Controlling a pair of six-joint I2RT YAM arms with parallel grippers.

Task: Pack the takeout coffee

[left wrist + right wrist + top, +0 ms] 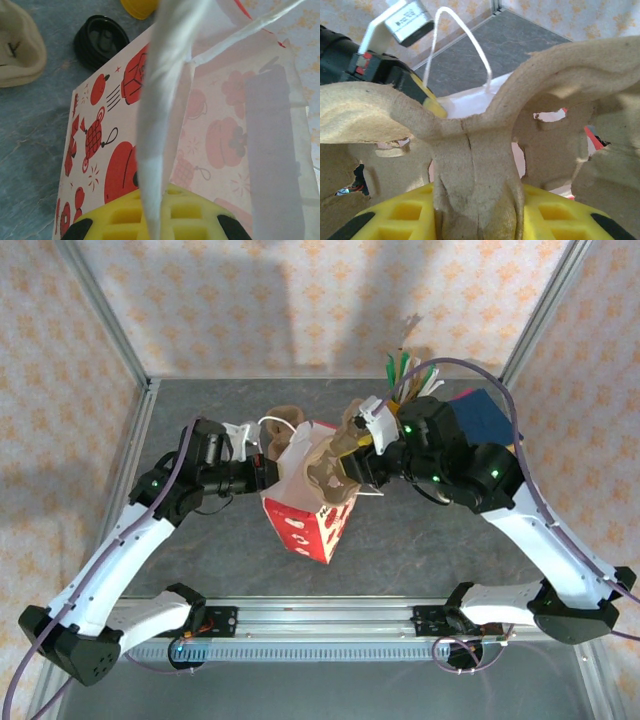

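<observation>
Pulp carrier (326,472) at bag (305,525) mouth

- Bag (303,525) stands on the table (200,550), mid-field, between the two arms.
- Carrier (328,470) sits over the bag's open top, toward its right rim. Cannot tell how far in it reaches.
- Left gripper (155,220) is at the bag's left rim, with the rim pinched between its fingers.
- Right gripper (475,215) is to the right of the bag and clamps the carrier's middle rib.
- Stick cup (397,400) stands back right, behind the right gripper.
- Cup lid (97,40) lies on the table beyond the bag's side wall.
</observation>
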